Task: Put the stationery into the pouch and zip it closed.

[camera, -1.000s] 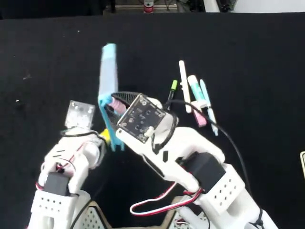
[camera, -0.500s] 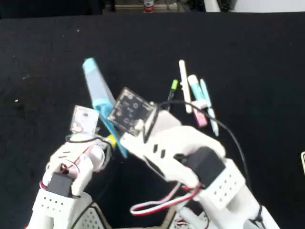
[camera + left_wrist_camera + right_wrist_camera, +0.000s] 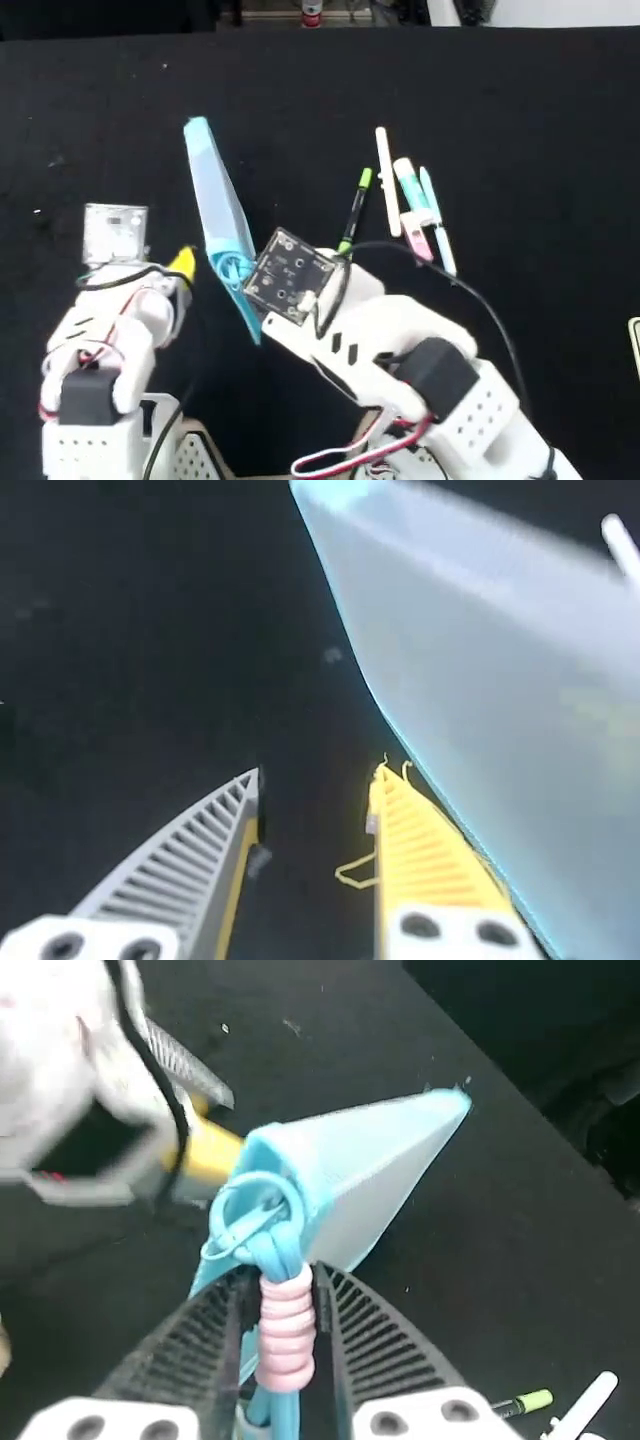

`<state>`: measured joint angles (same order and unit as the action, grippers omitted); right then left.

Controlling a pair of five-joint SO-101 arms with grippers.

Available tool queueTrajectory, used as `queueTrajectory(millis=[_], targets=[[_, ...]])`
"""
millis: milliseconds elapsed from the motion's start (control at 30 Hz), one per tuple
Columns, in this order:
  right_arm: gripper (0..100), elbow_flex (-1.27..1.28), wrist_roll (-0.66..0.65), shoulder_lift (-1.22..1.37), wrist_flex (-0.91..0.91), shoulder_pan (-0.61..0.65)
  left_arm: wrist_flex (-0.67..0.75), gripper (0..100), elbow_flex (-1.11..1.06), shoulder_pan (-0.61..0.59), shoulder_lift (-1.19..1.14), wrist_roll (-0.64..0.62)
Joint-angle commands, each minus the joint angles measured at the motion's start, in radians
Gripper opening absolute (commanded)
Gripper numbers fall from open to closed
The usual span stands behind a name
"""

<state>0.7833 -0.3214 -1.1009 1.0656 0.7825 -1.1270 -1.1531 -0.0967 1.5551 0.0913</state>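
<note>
Starting with the pouch (image 3: 215, 200): pale blue, see-through, up on edge, slanting away across the table. Held at its near end by the right gripper (image 3: 283, 1278), jaws clamped tight on the pink ribbed zip pull (image 3: 286, 1345) and its blue cord loop. No telling from here how far open the mouth is.

Over to the left gripper (image 3: 318, 775): jaws a narrow way apart, nothing between them, yellow finger just beside the pouch wall, apparently not touching.

Nothing packed yet, by the look of it. Green-capped pen (image 3: 354, 210), white pen (image 3: 386, 178), teal-and-white marker (image 3: 408, 182), pink-and-white eraser and pale blue pen (image 3: 437, 215) all lying close together on the cloth, to the right of the pouch.

Probably a matter of working the zip, then. To do it well:
- Pinch the fabric right beside the zip end with the left and hold firm.
- Draw the pull straight along the zip line, never upward, or risk dragging the whole limp pouch along.
- Keep the pull seated deep in the jaws, given that smooth ribbing.
- Finish with the mouth laid toward the pens.

Underneath, a table (image 3: 520, 110) draped in matt black cloth. Beyond its far edge, a thin strip of room clutter, with a red-and-white object (image 3: 312, 12) too small to name.
</note>
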Motion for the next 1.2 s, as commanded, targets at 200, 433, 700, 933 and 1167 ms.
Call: queueTrajectory(millis=[200,433,700,933,1167], targets=[[1.1,0.041,-0.002,-0.008,-0.114,0.005,-0.135,18,0.404,-0.059,0.002,0.11],[1.1,0.044,-0.002,-0.007,-0.12,0.006,-0.302,18,0.602,0.148,0.0,0.112],[1.1,0.074,-0.051,-0.012,-0.094,0.008,-0.313,18,0.638,0.226,-0.132,0.114],[1.1,0.104,-0.089,-0.013,-0.094,0.006,-0.381,18,0.808,0.229,-0.351,0.181],[1.1,0.104,-0.092,-0.013,-0.1,0.006,-0.594,18,1.02,0.314,-0.503,0.233]])
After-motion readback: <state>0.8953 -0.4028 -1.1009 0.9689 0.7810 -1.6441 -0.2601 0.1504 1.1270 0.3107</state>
